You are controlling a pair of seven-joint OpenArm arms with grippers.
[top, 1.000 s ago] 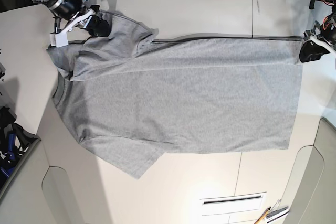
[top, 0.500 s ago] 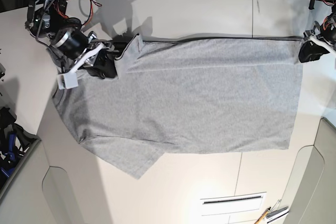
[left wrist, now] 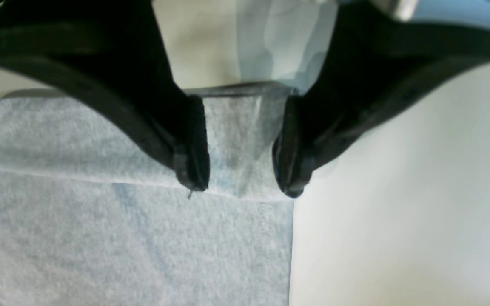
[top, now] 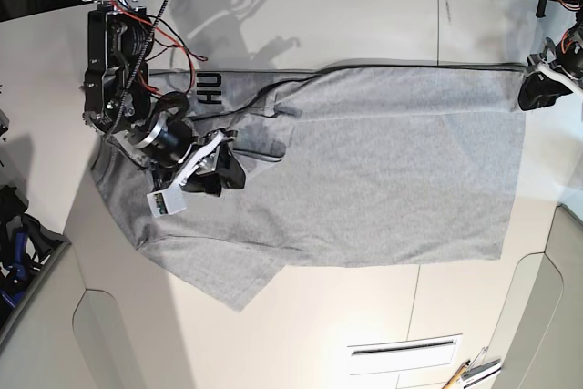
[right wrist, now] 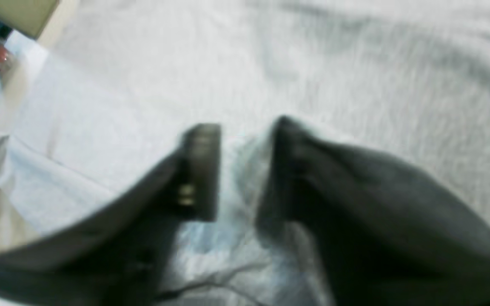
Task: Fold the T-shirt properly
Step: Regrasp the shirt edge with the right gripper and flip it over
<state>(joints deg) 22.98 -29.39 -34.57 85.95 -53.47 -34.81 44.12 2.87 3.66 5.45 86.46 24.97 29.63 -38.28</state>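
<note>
Grey T-shirt (top: 364, 170) lies spread flat across white table (top: 346, 316), neck end at left, hem at right. Right gripper (top: 217, 168) is over the left part, fingers apart, far sleeve side pulled over so black lettering (top: 214, 90) shows on the turned-up strip. Left gripper (left wrist: 240, 163) sits at the far right hem corner, fingers (left wrist: 194, 144) apart with the folded hem edge between them; grip on cloth cannot be told.

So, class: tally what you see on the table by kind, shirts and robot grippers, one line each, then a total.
T-shirt: 1
Grippers: 2 (left gripper, right gripper)
Total: 3
</note>
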